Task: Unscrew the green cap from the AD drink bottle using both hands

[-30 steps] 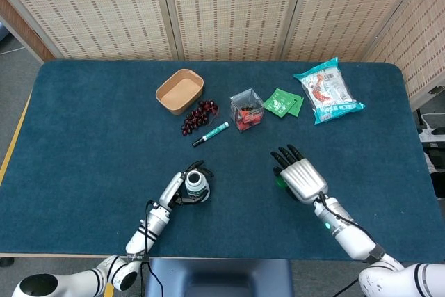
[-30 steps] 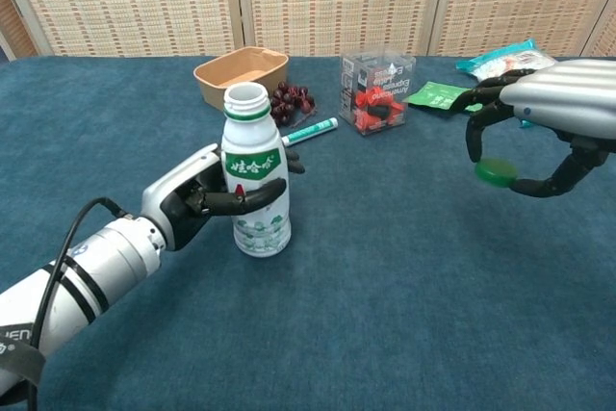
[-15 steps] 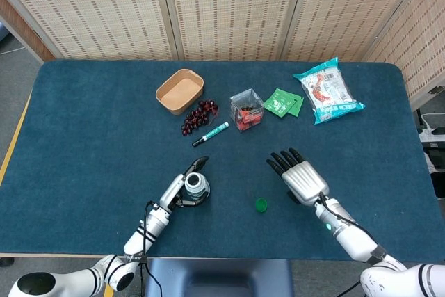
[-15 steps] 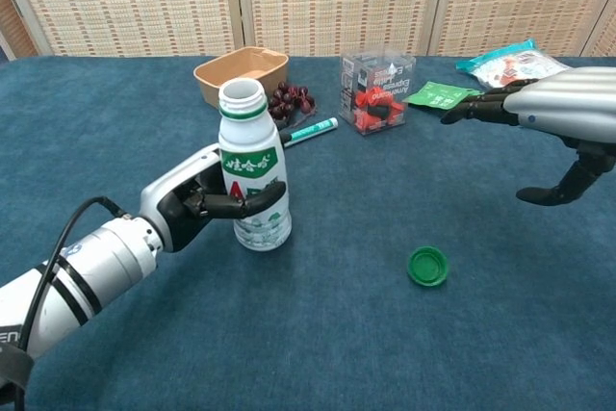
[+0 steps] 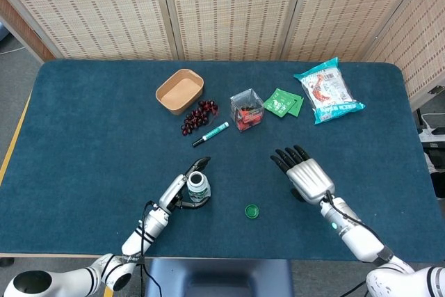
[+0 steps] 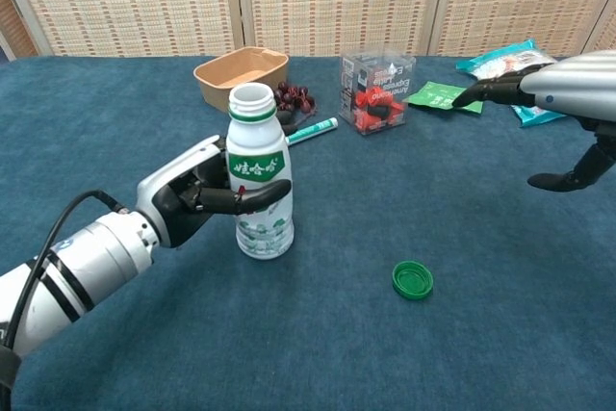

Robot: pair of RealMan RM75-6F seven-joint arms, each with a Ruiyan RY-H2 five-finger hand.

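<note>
- The cap (image 6: 413, 279) is already off and lies open side up on the desk (image 5: 90, 123), near the front edge and to the right of the bottle (image 6: 258, 176); I judge that the unscrewing itself is done.
- Your left hand (image 6: 197, 197) has opened around the bottle at its label, and the bottle stands upright with its mouth open. Keep the bottle level, because any tilt could spill the drink.
- Your right hand (image 5: 309, 177) hovers to the right of the cap, fingers spread wide and holding nothing. Lift it straight away so it does not sweep the cap.
- To finish well, make sure the bottle's base sits flat on the desk, then ease the open left fingers away slowly and evenly so it is not nudged over.
- Draw the left hand back toward the near edge, away from the marker (image 5: 211, 133) and the grapes (image 5: 198, 115) beyond.
</note>
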